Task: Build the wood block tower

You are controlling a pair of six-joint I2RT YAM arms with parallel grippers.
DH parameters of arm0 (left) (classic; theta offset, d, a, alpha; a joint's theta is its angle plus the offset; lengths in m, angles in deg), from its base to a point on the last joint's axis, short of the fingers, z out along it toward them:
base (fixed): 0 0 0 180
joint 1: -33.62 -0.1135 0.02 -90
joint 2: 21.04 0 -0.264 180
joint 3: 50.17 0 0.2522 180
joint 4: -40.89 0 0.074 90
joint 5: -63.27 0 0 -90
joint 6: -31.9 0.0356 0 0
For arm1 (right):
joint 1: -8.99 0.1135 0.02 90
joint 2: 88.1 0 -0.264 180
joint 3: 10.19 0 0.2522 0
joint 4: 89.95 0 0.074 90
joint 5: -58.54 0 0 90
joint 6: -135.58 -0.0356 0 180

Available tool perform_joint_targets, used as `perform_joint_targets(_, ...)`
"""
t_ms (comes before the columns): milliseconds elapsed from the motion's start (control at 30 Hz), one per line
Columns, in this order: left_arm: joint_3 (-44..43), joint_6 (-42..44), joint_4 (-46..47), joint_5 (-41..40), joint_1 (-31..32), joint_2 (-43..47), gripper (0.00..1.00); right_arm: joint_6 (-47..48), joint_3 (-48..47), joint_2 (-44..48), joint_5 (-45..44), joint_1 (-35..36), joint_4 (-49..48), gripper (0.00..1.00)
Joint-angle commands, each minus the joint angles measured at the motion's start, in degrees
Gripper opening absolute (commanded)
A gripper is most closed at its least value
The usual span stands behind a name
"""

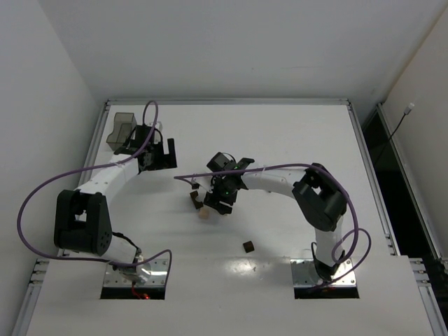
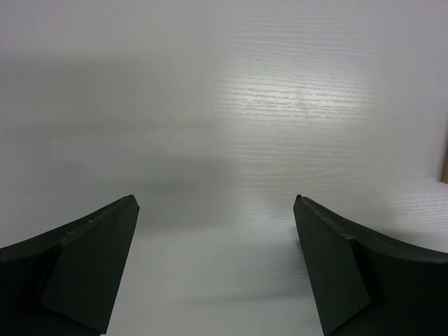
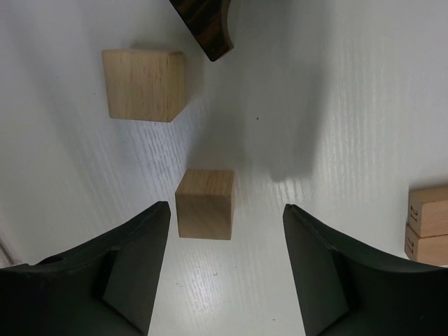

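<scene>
**Left side.** In the top view a translucent grey bin (image 1: 122,130) stands at the 10 o'clock corner of the white table (image 1: 294,133). The left gripper (image 1: 162,155) sits just beside the bin, at its 4 o'clock. In the left wrist view its two dark fingers (image 2: 91,259) are spread wide apart over bare table surface, with nothing held. A thin tan sliver (image 2: 445,166) shows at the 3 o'clock edge of that view; too little is visible to identify it.

**Centre.** The wood block tower (image 1: 204,214) lies near the middle of the table as separate pieces resting on the surface. The right gripper (image 1: 218,202) hangs over this cluster. In the right wrist view its fingers (image 3: 133,273) are parted and grip nothing. A tan cube (image 3: 204,204) lies on the table in the gap between the fingertips, nearer the finger at 7 o'clock; contact with that finger cannot be confirmed. A second tan cube (image 3: 145,85) lies at 11 o'clock from the first, apart from it. A dark brown block (image 3: 203,24) sits at 12 o'clock, cut off by the frame edge. Two tan blocks bearing printed digits (image 3: 428,224) touch one another at the 3 o'clock edge, also partly cropped.

**Right side.** In the top view a lone dark block (image 1: 248,246) lies at 5 o'clock from the right gripper, well apart from the cluster.
</scene>
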Motion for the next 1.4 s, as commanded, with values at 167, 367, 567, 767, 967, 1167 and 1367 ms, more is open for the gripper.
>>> perform_joint_targets(167,0.7,-0.5,1.9,0.7,-0.8,0.2,0.92,-0.9,-1.5,-0.4,2.6,0.4,0.2,0.38)
perform_joint_targets(367,0.7,-0.5,1.9,0.7,-0.8,0.2,0.92,-0.9,-1.5,-1.4,3.2,0.4,1.3,0.2)
perform_joint_targets(567,0.7,-0.5,2.4,0.7,-0.8,0.2,0.92,-0.9,-2.6,-1.4,3.7,-0.2,2.4,0.0)
perform_joint_targets(767,0.7,-1.1,2.4,-0.4,-0.8,0.7,0.92,-12.0,-7.3,0.4,0.9,-3.6,2.9,0.0)
perform_joint_targets(967,1.2,-2.6,2.4,-3.3,-0.8,0.8,0.86,-30.9,-16.4,-2.5,-9.7,-8.4,8.6,0.0)
perform_joint_targets(1167,1.2,-3.8,2.4,-3.9,-1.3,0.1,1.0,-40.7,-19.9,-6.0,-14.4,-11.5,10.5,0.0)
perform_joint_targets(1367,1.2,-3.8,2.4,-2.8,-2.5,-1.1,1.0,-43.2,-25.8,-8.4,-18.3,-12.7,11.6,0.0)
